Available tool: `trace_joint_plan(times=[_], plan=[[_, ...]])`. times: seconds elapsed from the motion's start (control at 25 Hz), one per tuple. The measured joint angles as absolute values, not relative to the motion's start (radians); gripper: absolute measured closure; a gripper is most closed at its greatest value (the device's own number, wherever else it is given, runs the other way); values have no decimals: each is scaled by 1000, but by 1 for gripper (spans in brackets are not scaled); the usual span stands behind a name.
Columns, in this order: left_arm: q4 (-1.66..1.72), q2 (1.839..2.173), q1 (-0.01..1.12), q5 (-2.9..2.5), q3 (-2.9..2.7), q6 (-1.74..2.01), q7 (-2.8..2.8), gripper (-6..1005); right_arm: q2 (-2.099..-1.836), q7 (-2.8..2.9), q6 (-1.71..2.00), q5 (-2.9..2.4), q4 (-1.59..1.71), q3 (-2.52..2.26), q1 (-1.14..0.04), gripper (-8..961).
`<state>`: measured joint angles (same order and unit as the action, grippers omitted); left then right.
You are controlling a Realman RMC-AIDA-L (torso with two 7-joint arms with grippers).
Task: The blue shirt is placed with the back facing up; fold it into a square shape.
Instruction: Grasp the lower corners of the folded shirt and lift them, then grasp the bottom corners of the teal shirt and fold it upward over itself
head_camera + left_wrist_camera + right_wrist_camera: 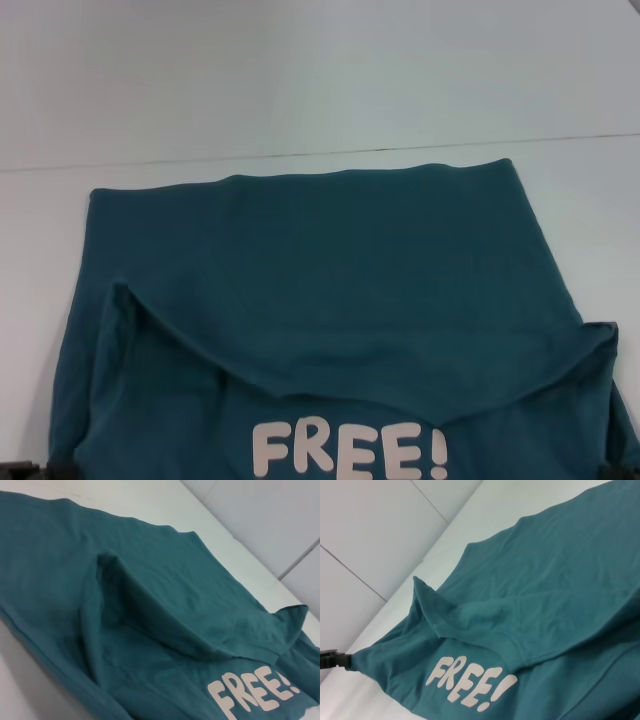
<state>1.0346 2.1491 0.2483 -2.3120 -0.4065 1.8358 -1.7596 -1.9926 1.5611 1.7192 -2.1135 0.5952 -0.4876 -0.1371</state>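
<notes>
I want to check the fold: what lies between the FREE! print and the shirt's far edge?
Only plain fabric of the shirt, with one sagging folded hem above the print, in the head view.

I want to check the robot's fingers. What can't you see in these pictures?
- Left gripper: head view, cut off by the bottom edge, only a dark tip shows.
- Right gripper: head view, the same; open or shut unclear.
- Blue shirt: its lower part runs past the bottom edge.
- Table: the part under the shirt is covered.

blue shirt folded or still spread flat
Partly folded: the blue shirt has its far part turned over, showing the FREE! lettering.
</notes>
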Motion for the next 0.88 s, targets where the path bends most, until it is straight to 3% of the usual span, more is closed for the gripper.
trace_joint_plan(times=[0.4, 0.68, 0.88], plan=[[1028, 2120, 305, -2298, -317, 1879, -1758, 994, -1982, 1547, 1736, -2111, 596, -383, -180, 817], [978, 2076, 432, -2273, -260, 1837, -1771, 994, -1953, 1563, 1699, -2109, 597, -305, -325, 811], [892, 2045, 529, -2262, -267, 1707, -1776, 995, -1952, 1574, 1572, -2107, 592, -291, -443, 808]])
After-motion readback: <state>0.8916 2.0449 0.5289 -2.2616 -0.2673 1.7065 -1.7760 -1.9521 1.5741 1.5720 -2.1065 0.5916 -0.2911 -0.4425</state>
